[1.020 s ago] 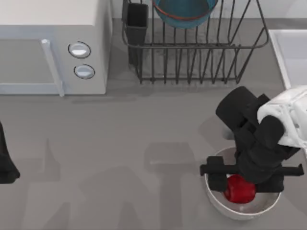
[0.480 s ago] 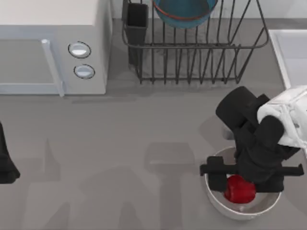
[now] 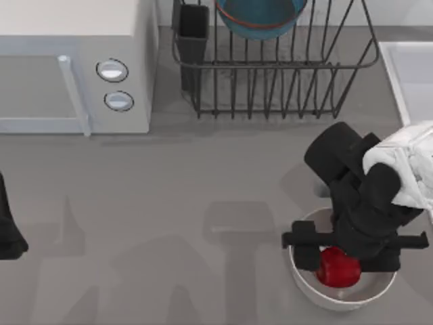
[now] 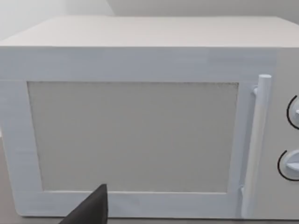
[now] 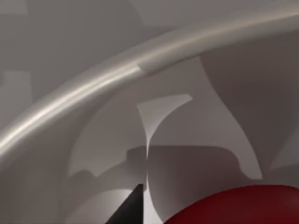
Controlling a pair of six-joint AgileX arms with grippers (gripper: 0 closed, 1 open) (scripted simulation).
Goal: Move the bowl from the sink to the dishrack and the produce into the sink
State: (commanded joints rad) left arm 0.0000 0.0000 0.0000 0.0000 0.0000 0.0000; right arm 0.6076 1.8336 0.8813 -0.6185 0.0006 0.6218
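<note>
There — produce [image 3: 338, 268] seemingly under right hand [image 3: 345, 261].

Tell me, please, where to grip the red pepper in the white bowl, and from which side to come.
Probably from straight above: the red pepper sits low inside the white bowl, whose wall blocks the sides. Grip across its rounded middle. The right gripper hangs over it.

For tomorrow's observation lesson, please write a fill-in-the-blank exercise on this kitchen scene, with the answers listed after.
1. The teal bowl sits in the ______.
2. The red produce lies inside a white ______.
3. The right gripper is lowered over the ______.
4. The two round knobs belong to the ______.

Missing words: dishrack; bowl; produce; microwave.
</note>
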